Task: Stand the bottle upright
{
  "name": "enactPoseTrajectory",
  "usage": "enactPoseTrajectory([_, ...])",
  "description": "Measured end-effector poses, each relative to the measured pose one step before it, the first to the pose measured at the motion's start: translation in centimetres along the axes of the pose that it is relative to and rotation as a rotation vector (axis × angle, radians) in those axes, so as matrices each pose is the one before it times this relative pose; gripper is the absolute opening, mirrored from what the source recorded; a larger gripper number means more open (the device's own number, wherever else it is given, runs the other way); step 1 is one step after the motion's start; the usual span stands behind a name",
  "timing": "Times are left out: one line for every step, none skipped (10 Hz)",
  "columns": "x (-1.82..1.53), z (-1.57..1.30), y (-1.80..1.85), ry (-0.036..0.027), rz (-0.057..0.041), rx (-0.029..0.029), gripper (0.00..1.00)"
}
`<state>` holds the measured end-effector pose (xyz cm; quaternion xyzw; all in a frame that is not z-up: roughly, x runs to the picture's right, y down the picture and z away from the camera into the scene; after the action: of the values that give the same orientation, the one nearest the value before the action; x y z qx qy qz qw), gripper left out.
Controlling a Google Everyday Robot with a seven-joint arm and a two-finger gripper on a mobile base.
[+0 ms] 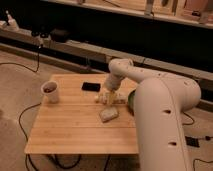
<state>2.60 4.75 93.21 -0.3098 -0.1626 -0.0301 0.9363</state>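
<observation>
The bottle [103, 98] is a small whitish thing lying on its side near the middle of the wooden table [65, 130], just right of a black flat object. My gripper [108, 96] hangs down from the white arm right over the bottle, its fingers open above it and partly hiding it. Whether the fingers touch the bottle I cannot tell.
A white mug [50, 92] stands at the table's left. A black flat object [91, 86] lies behind the bottle, and a pale flat block [109, 114] lies in front of it. A green bowl [131, 101] is mostly hidden behind my large white arm [160, 120] on the right.
</observation>
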Motion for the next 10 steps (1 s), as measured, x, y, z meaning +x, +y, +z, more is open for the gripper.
enactPoseTrajectory([0.349,0.509,0.130,0.00789,0.00981,-0.00752,0.80])
enactPoseTrajectory([0.327,0.353,0.088,0.00839,0.00692,-0.00461,0.80])
enactPoseTrajectory([0.422,0.365,0.022,0.01316,0.00900,-0.00375,0.80])
enactPoseTrajectory([0.224,0.241,-0.032,0.00944,0.00529,-0.00187,0.80])
enactPoseTrajectory([0.278,0.186,-0.085,0.01257,0.00526,-0.00027,0.80])
enactPoseTrajectory([0.266,0.037,-0.113,0.01503,0.00299,0.00086,0.80])
enactPoseTrajectory([0.246,-0.078,-0.158,0.01684,0.00146,0.00227,0.80])
enactPoseTrajectory([-0.036,-0.132,-0.143,0.00893,-0.00071,0.00125,0.80])
enactPoseTrajectory([-0.157,-0.079,-0.020,0.00597,-0.00198,-0.00357,0.80])
enactPoseTrajectory([-0.258,-0.098,0.056,0.00702,-0.00117,-0.01001,0.80])
